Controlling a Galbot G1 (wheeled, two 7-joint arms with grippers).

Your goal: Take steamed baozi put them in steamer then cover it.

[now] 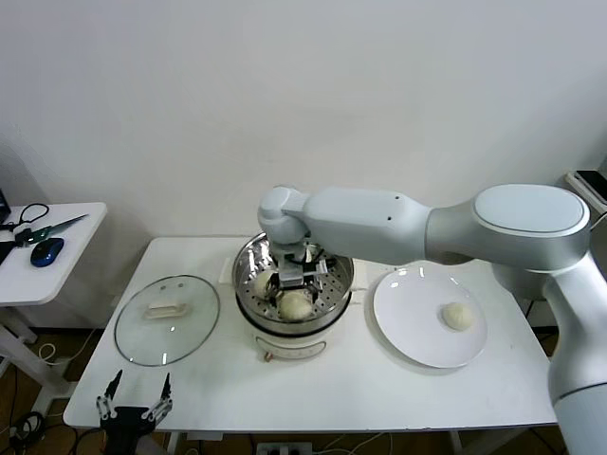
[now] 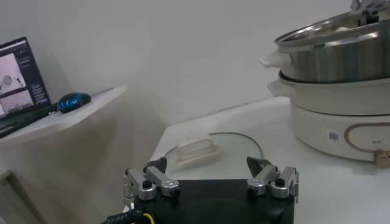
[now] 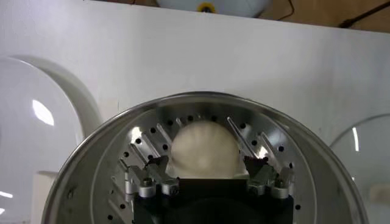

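The steamer is seen at the counter's middle, the cover toward its left edge. Inside the steamer, the right gripper is spread around one baozi. The left gripper is held open at the front-left corner.

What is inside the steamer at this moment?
Inside the steamer at least two baozi lie on the perforated floor. The right gripper is open around one. The right arm covers part of the basket, so more buns may be hidden.
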